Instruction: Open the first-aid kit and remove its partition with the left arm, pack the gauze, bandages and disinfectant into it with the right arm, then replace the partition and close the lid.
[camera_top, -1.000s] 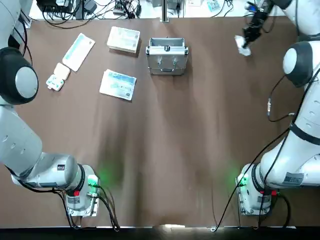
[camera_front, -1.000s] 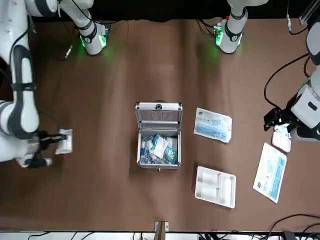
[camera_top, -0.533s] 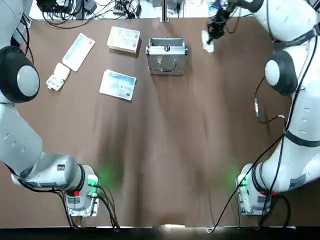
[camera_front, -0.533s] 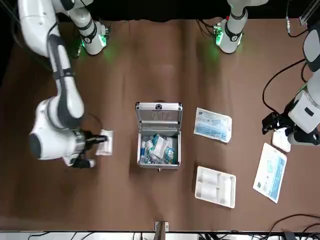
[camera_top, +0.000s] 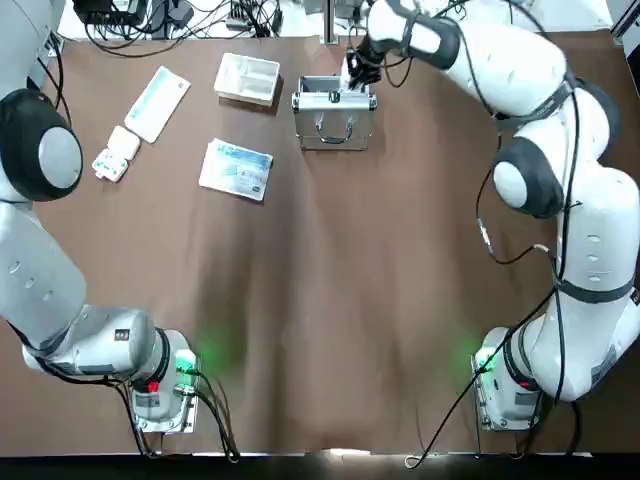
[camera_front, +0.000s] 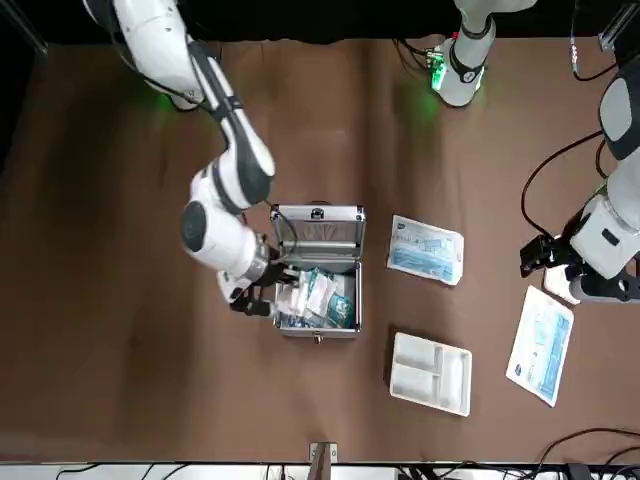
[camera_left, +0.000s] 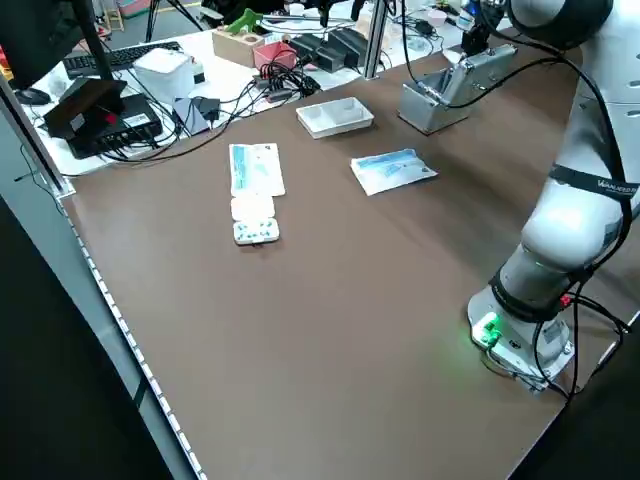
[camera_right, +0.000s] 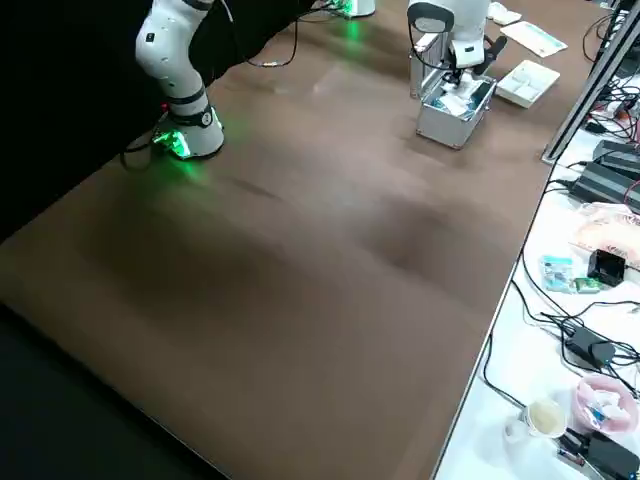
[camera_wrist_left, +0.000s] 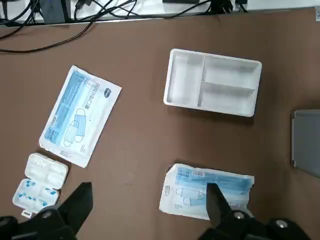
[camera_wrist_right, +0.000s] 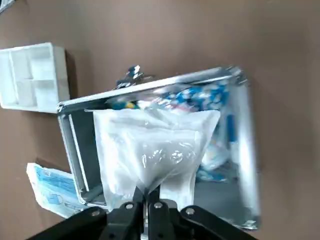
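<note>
The silver first-aid kit (camera_top: 334, 112) stands at the far middle of the table with its lid upright (camera_front: 317, 228). Blue-white packets fill its box (camera_front: 332, 298). My right gripper (camera_front: 262, 292) is at the kit's rim, shut on a clear-white sealed packet (camera_wrist_right: 155, 145) that hangs over the open box. The partition (camera_top: 247, 78) is a pale compartment tray lying on the table beside the kit (camera_wrist_left: 212, 82). My left gripper (camera_wrist_left: 147, 212) hovers open and high above the printed packets, by the table's left side (camera_front: 545, 262). I cannot pick out the disinfectant among the kit's contents.
A flat blue-white printed packet (camera_top: 236, 168) lies left of the kit. Farther left are a long white-blue pouch (camera_top: 157, 102) and a small white pill box (camera_top: 115, 155). Cables run along the far edge (camera_top: 200, 22). Both arm bases sit at the near edge.
The right arm swung from the table's far right corner over to the kit, carrying the white packet. The left gripper stayed nearly still near the pill box.
</note>
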